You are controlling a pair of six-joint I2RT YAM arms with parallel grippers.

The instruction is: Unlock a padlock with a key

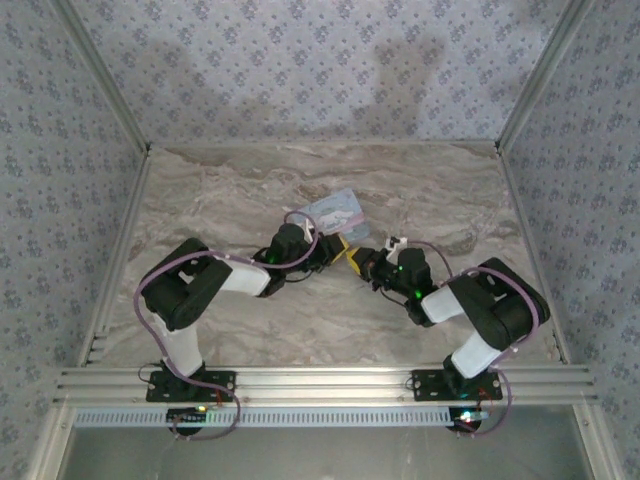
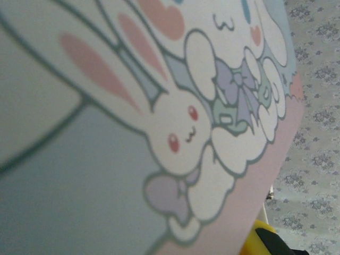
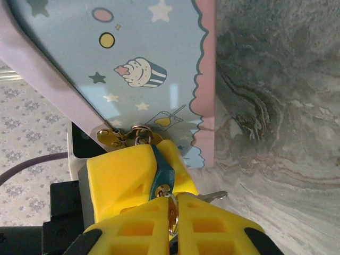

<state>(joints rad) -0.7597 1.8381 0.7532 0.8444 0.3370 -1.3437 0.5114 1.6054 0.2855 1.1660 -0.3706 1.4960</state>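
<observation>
- The right gripper sits nearest the right wrist camera. Its two yellow fingers are pressed almost together on the ringed head of a small key, and the silver blade pokes out to the right.
- Just beyond those fingertips is the padlock, a small dark blue-grey lump touching the top of the right gripper's fingers.
- The left gripper comes in from the left. Its yellow fingers are clamped on the padlock, a thick one on the left side and a thinner one on the right.
- A metal loop rises from the padlock's far end and meets a gold clasp on the edge of the tin.
- The cartoon tin is pale blue with a pink scalloped border, stars and a cupcake. It is immediately beyond the padlock.
- From above, both grippers meet near the middle of the marbled table, with the tin at an angle just on their far side.
- The left wrist camera is right up against the tin's bunny picture.
</observation>
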